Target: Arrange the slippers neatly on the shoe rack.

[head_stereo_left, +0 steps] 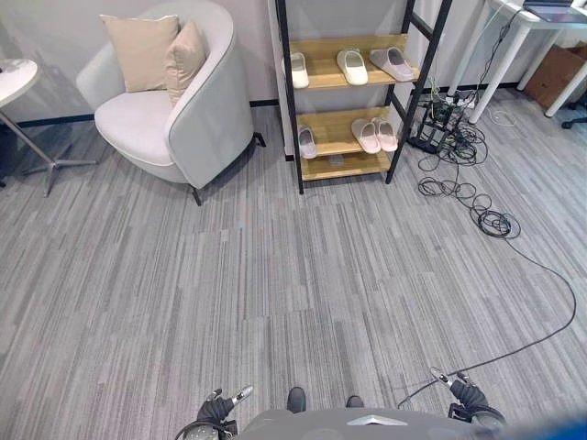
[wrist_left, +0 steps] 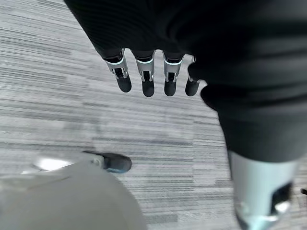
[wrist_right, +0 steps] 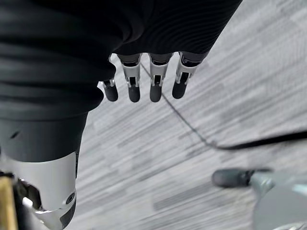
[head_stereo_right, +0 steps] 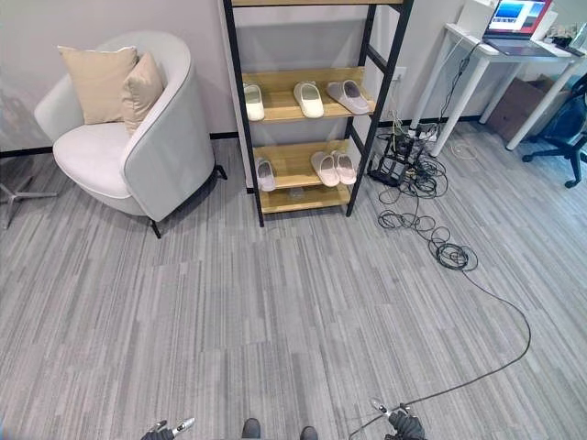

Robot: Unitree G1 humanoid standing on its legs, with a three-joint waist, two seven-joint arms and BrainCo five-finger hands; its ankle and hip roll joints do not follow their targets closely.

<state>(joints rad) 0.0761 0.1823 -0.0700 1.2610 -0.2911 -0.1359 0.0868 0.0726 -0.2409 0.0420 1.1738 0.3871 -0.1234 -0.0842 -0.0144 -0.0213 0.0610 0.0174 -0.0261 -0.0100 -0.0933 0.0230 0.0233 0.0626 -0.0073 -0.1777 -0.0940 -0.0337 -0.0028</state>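
Slippers [head_stereo_left: 352, 66] sit on shoe rack [head_stereo_left: 341, 73] shelves; my left robot hand [wrist_left: 148, 76] & right robot hand [wrist_right: 144, 79] hang far from rack, fingers relaxed, holding nothing.

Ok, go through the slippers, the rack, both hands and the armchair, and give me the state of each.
Upper shelf slippers: three, lying apart.
Lower shelf slippers: a pink pair side by side, one single at the left.
Shoe rack: upright against the wall.
Left hand: open, empty.
Right hand: open, empty.
Armchair: unoccupied, two cushions.
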